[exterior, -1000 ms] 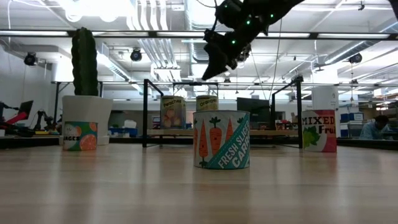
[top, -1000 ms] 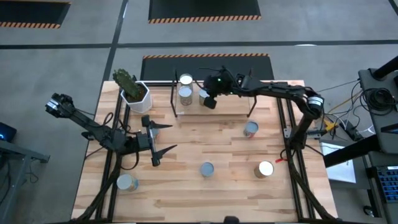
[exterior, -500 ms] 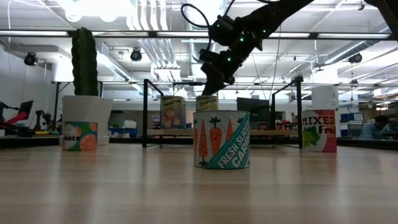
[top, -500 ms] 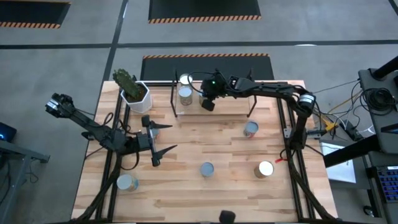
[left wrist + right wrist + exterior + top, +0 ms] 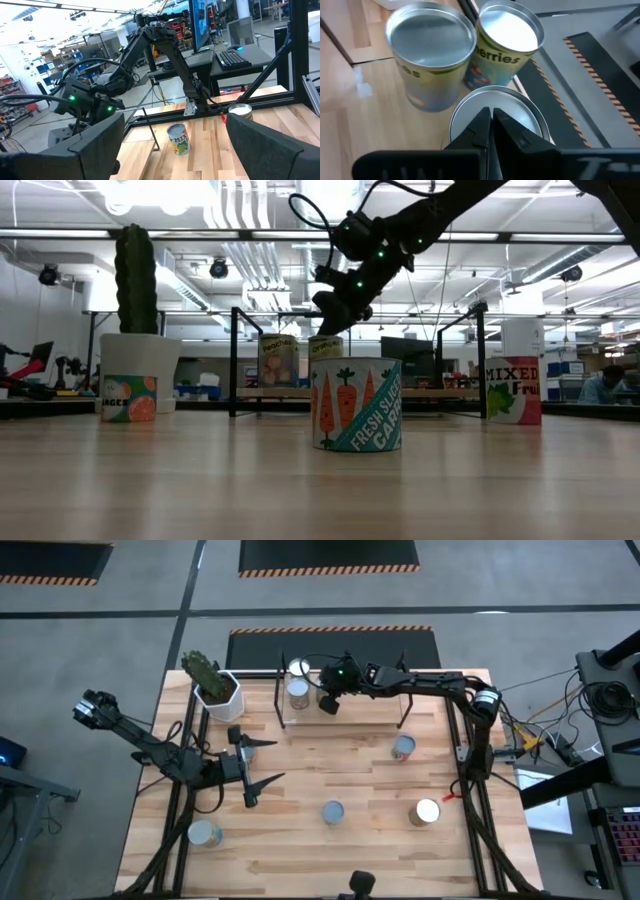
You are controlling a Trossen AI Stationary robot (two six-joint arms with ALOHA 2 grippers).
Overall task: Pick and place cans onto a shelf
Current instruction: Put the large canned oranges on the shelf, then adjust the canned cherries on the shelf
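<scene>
The shelf stands at the table's far edge with three cans upright on it: two at its left end and a third under my right gripper. My right gripper is shut, its tips over this third can's shiny top. Other cans stand on the table, among them one, one and one. My left gripper is open and empty over the table's left part. My right gripper's shut fingertips stand at the third can's round top, near its middle, coming slanting from above and from the table's right. Whether they touch it, I cannot tell. The can stands upright on the shelf board, beside the two others.
A cactus in a white pot stands at the far left corner. One more can stands near the front left. The shelf's black uprights rise at both its ends. Bare tabletop lies between the loose cans.
My right gripper has gone toward the table's left edge along the shelf and come down, from above the shelf's middle to just over the third can. In the low view that can stands slightly farther left than before.
</scene>
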